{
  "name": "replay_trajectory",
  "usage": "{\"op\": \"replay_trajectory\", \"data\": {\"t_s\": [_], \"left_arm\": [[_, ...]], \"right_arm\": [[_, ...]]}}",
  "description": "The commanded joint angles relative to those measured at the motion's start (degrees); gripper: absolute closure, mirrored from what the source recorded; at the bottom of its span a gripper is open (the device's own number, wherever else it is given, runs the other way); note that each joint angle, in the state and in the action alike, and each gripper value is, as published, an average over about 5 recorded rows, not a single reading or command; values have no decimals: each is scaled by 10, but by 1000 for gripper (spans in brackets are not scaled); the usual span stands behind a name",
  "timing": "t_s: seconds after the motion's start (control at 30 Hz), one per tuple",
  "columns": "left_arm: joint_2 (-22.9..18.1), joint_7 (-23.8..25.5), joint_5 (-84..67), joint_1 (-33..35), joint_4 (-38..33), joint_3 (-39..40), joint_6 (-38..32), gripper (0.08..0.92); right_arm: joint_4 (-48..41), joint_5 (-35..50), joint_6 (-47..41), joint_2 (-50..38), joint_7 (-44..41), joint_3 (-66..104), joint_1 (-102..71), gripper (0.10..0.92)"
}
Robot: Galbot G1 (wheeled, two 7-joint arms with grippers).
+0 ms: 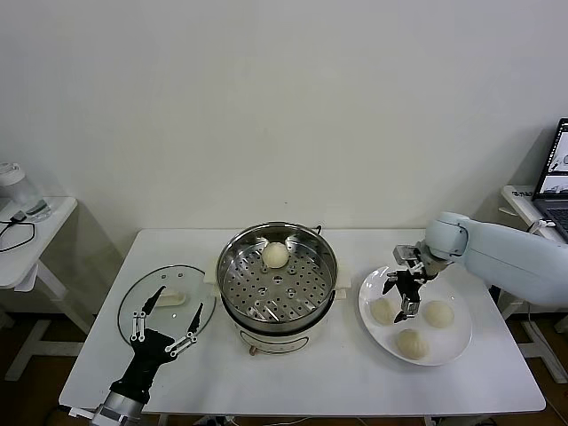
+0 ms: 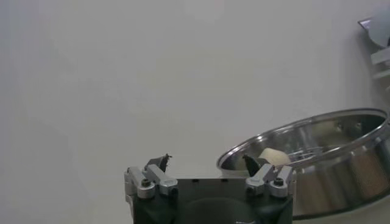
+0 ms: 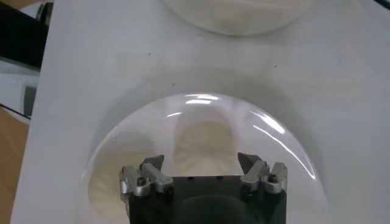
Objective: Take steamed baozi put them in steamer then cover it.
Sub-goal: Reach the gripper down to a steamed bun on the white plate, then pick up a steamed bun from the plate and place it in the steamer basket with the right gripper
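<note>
Table: white rectangular tabletop [image 1: 302, 373] carrying everything below.
Steamer: large round shiny steel pot with perforated tray [image 1: 277, 282], centre of table; 1 cream-white domed bun [image 1: 275, 255] lies on the tray's far side.
Cover: round clear glass lid with cream-white handle [image 1: 167, 300], flat on the table to the pot's left.
Plate: flat round white plate [image 1: 414, 317], right of the pot, holding 3 cream-white buns [image 1: 411, 343].
Right gripper [image 1: 405, 293]: jaws spread wide, empty, poised above the plate's leftmost bun [image 1: 382, 310].
Left gripper [image 1: 169, 324]: jaws wide, empty, held high above the table.
</note>
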Motion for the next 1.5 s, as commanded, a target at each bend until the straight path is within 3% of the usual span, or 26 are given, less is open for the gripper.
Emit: {"op": "replay_trajectory", "data": {"t_s": [0.03,0.17,0.37,0.57,0.87,1.13,1.5], "left_arm": [[0,0,0,1,1,-2,-1,177],[3,-1,0,1,3,-5,-2,177],[3,-2,-1,1,1,-8,-2,177],[3,-2,-1,2,-2,-10,-2,177],[4,-3,-1,1,-8,-8,1,177],[5,-3,0,0,-14,-4,1,177],[8,-4,0,-4,-11,1,-2,177]], "right_arm": [[-12,-10,-4,12,12,8,-21,203],[-14,-14,-4,15,10,8,-22,218],[-20,-20,-2,19,13,12,-27,324],[-9,-23,-1,13,8,12,-15,370],[13,5,9,14,-101,-14,161,403],[51,93,2,88,-152,-74,333,431],[87,203,-51,241,-122,-113,378,431]]}}
